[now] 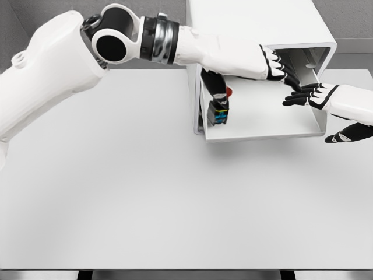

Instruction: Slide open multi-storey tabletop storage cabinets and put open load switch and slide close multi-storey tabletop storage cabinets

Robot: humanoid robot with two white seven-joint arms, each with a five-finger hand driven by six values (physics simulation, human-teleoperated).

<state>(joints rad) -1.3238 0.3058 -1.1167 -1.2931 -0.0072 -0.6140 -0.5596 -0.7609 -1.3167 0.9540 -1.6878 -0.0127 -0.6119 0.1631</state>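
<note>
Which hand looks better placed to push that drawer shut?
Probably the right hand: its open fingers sit at the drawer's right wall near the front. The left hand reaches over the drawer toward the cabinet, with the switch lying inside.

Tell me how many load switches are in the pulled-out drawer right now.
1. The load switch sits at the left end of the open drawer, partly under the left hand. More could be hidden beneath that arm.

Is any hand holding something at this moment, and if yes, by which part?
Nothing is held. The left hand reaches into the open drawer with relaxed fingers, the right hand hovers open at its right wall, and the load switch lies free inside.
</note>
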